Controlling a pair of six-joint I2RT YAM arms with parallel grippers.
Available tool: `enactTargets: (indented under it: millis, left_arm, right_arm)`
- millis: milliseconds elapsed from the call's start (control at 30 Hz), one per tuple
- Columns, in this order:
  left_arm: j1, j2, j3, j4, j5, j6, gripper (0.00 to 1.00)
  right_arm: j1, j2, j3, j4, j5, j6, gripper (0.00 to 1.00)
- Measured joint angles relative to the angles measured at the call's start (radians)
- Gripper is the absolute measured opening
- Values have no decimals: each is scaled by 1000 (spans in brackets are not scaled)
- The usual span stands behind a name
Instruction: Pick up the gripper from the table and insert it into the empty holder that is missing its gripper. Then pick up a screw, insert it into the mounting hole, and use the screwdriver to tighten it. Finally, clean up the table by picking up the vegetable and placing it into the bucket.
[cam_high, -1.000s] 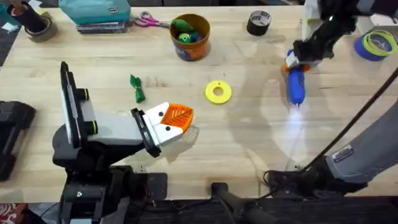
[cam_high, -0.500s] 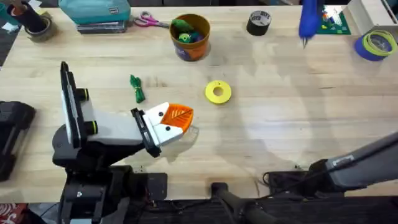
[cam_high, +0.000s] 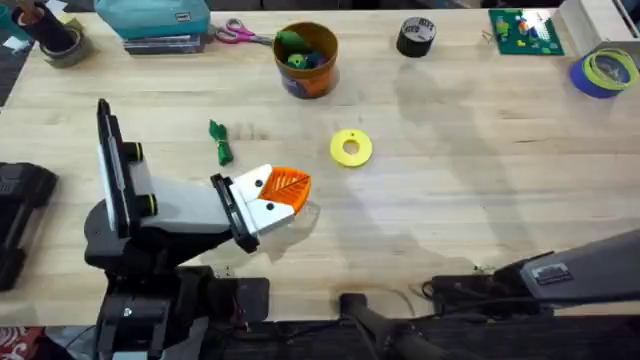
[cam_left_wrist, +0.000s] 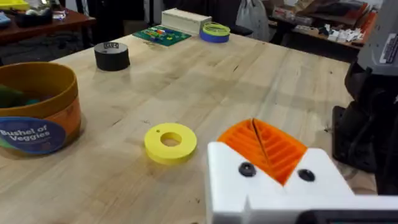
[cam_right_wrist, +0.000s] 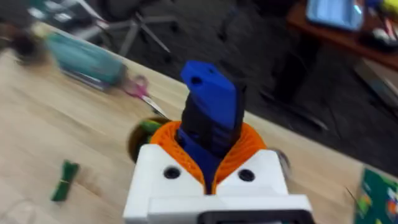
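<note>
My right gripper (cam_right_wrist: 211, 149) is high above the table, its orange pads shut on the blue screwdriver (cam_right_wrist: 209, 93), which stands up between them. My left gripper (cam_high: 285, 190) rests low over the table's near left, orange pads (cam_left_wrist: 273, 149) pressed together with nothing between them. A dark screw head (cam_left_wrist: 247, 168) sits in each of its white blocks. The green vegetable (cam_high: 220, 142) lies on the wood just beyond it, also the vegetable (cam_right_wrist: 64, 180). The orange-brown bucket (cam_high: 306, 58) stands at the far middle, also the bucket (cam_left_wrist: 37, 115). A loose gripper and an empty holder are out of view.
A yellow disc (cam_high: 351, 147) lies mid-table. A black tape roll (cam_high: 416, 36), green board (cam_high: 522, 30) and blue tape roll (cam_high: 605, 72) line the far right. Scissors (cam_high: 238, 33) and a teal box (cam_high: 150, 20) sit far left. The right arm's base (cam_high: 560, 275) is at the near right.
The right arm lifted the screwdriver from the table's right side, carried it toward the far edge, then rose out of the overhead view. The left arm stayed still.
</note>
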Motion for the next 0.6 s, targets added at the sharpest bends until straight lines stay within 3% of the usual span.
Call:
enactTargets:
  millis: [267,600]
  left_arm:
    - [0,0,0,0,0,0,7]
    - [0,0,0,0,0,0,7]
  right_arm:
    - [71,-58,13,185,-220,56,23]
    - [222,-61,-52,354,-333,82,23]
